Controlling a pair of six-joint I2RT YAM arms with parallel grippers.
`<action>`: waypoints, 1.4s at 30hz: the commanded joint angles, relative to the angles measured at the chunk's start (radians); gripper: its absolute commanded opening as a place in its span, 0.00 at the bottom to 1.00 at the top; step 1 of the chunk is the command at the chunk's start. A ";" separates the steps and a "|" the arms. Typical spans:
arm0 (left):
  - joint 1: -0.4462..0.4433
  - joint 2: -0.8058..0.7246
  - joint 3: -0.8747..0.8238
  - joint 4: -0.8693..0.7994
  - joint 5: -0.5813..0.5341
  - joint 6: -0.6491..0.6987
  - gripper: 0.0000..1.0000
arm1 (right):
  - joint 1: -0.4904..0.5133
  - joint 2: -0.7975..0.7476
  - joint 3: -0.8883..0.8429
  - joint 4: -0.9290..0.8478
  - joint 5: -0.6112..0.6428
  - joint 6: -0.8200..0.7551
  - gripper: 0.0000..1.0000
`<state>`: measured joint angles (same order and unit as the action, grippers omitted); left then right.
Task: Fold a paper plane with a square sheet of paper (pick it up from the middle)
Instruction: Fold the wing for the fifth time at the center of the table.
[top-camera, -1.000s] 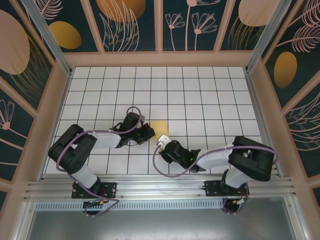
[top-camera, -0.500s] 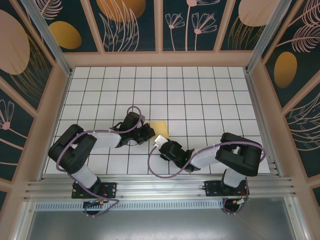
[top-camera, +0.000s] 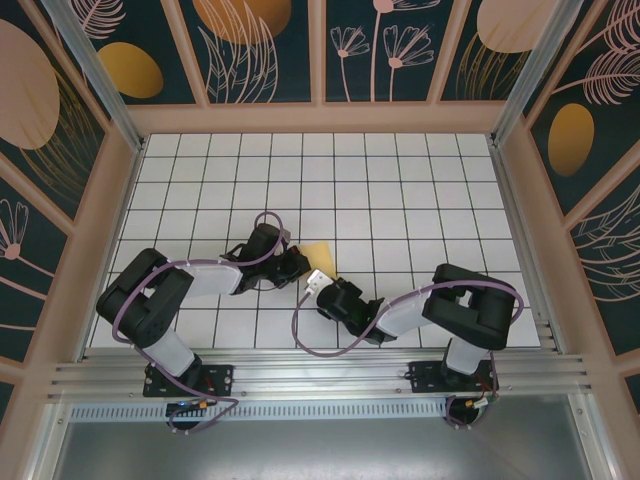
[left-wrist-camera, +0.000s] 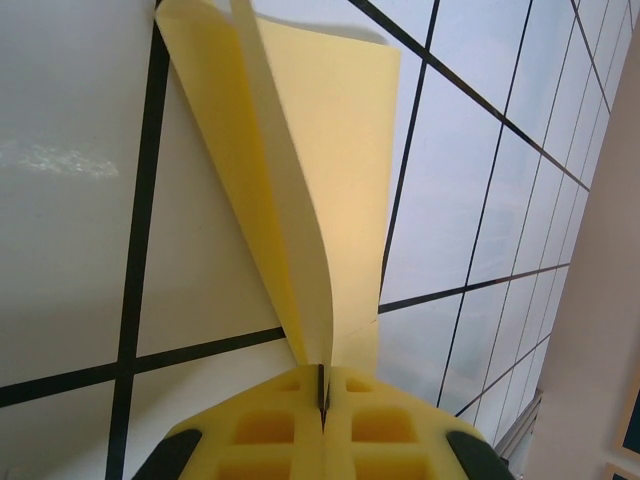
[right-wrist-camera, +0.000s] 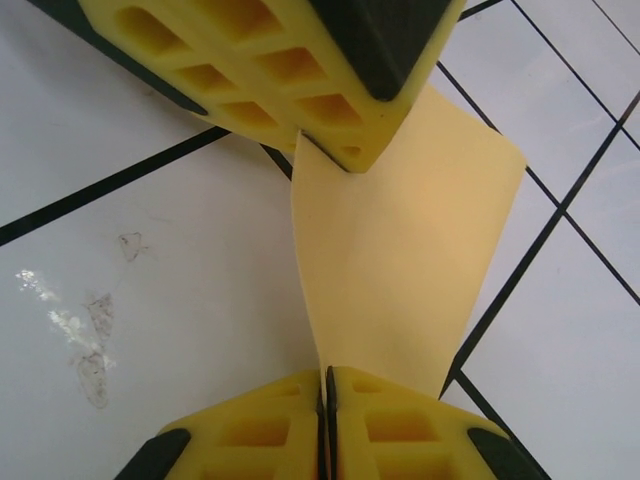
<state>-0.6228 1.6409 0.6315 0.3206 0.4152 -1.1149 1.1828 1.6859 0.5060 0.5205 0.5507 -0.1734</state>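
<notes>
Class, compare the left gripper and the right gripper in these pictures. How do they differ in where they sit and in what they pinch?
The left gripper sits at the left side of the yellow paper, while the right gripper sits at its near side. At the left gripper the paper's layers part and curl. At the right gripper the paper shows one flat face. Both have yellow fingers and are shut on the paper.

The yellow paper sheet (top-camera: 320, 253) — folded, layers bowing apart — is pinched at both ends over tiles (top-camera: 400, 200).
</notes>
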 joint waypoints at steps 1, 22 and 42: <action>-0.006 -0.011 0.022 -0.026 0.007 0.021 0.00 | 0.005 0.020 0.001 0.007 0.043 0.025 0.08; -0.003 -0.386 -0.061 -0.261 -0.371 0.030 0.53 | -0.015 -0.012 -0.051 0.191 -0.159 0.239 0.00; -0.003 -0.434 -0.133 -0.107 -0.307 0.052 0.53 | -0.193 -0.050 -0.153 0.349 -0.532 0.708 0.00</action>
<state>-0.6228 1.1885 0.5041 0.1566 0.0654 -1.0878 1.0134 1.6558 0.3645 0.8169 0.1143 0.4202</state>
